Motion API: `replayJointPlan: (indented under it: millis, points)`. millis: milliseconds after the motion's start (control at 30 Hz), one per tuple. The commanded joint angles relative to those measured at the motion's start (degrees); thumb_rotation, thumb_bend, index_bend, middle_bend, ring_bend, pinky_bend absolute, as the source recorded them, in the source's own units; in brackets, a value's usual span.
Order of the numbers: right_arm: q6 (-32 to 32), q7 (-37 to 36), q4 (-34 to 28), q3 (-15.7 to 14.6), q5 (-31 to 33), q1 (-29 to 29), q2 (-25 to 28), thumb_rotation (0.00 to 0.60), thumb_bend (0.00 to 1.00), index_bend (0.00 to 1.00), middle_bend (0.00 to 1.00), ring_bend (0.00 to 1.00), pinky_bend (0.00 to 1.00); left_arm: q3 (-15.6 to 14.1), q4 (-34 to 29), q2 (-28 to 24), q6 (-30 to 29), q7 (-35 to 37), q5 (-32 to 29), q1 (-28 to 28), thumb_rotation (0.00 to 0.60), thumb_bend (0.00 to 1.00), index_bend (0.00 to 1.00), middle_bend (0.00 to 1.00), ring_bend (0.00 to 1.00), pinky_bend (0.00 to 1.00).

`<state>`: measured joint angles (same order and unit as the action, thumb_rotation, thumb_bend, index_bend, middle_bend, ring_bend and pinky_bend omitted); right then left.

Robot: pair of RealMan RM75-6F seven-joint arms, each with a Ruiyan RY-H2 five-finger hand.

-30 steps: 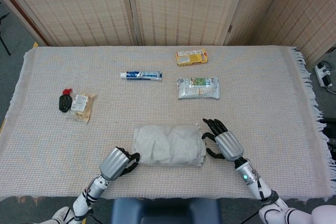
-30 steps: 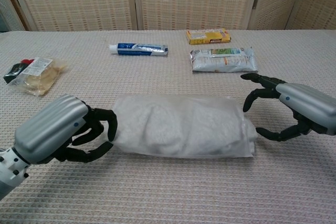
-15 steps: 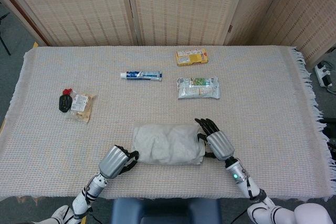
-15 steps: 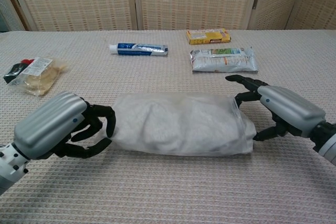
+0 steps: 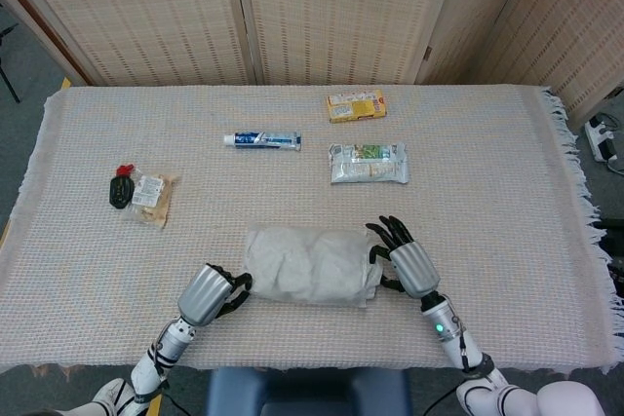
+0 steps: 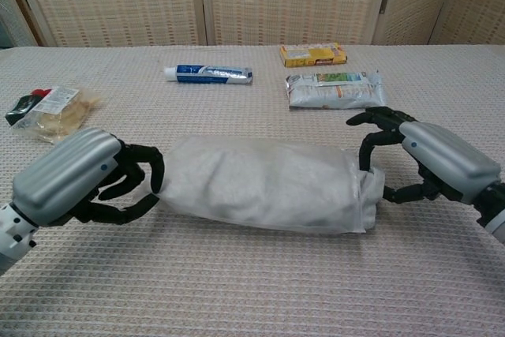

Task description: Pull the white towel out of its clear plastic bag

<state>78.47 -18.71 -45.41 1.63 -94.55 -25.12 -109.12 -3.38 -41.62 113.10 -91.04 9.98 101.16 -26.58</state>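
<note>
The white towel in its clear plastic bag (image 5: 310, 265) (image 6: 260, 183) lies crosswise near the table's front edge. My left hand (image 5: 208, 292) (image 6: 75, 179) is at the bag's left end, its dark fingers (image 6: 146, 170) curled around that end. My right hand (image 5: 408, 262) (image 6: 438, 159) is at the right end. There its fingers (image 6: 369, 147) reach over the top of the bag and the thumb presses in from below, so the crumpled plastic is pinched between them. The towel is wholly inside the bag.
Further back on the woven cloth lie a toothpaste tube (image 5: 261, 139), a silver-green packet (image 5: 368, 163) and a yellow box (image 5: 356, 105). A snack bag with a black and red item (image 5: 139, 191) sits at the left. The table's front edge runs just behind both hands.
My right hand closed in on the bag's right end and took hold of it. My left hand drew slightly left with the bag's left end, and the bag shifted left.
</note>
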Motion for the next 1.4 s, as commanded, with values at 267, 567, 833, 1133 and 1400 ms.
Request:
replayJointPlan:
  millis: [267,567,833,1133,1400]
  points:
    - [3.54,2.35,-5.83,-0.19,1.92,3.98,10.02,0.6,0.69,0.75,0.14,0.0,0.0,3.02,5.18,-2.75,-1.2,3.78,-3.29,0.37,0.6,0.52,0.7,1.0,1.0,1.0]
    - [3.56,1.71,-6.35,1.98,5.7,6.03,16.14,0.6,0.69,0.75,0.14,0.0,0.0,5.32,9.53,-5.91,-0.56,5.86,-7.51,2.44,0.6,0.52,0.71,1.0,1.0,1.0]
    - [3.29,0.6,-3.54,4.46,9.33,7.56,18.92,0.6,0.69,0.75,0.14,0.0,0.0,6.19,11.05,-7.95,-1.48,8.44,-10.38,6.12,0.6,0.51,0.71,1.0,1.0,1.0]
    - [-1.31,-0.11,-12.59,1.18,8.0,8.46,26.5,0.6,0.41,0.02,0.0,0.0,0.0,3.79,2.07,-10.29,-1.1,6.73,-8.77,7.52,0.6,0.34,0.35,1.0,1.0,1.0]
    - [0.41,21.23,-34.5,1.78,13.25,12.6,39.86,0.6,0.11,0.0,0.0,0.0,0.0,3.41,-29.2,-27.19,8.56,-10.94,-13.83,7.75,0.6,0.19,0.22,0.42,0.29,0.39]
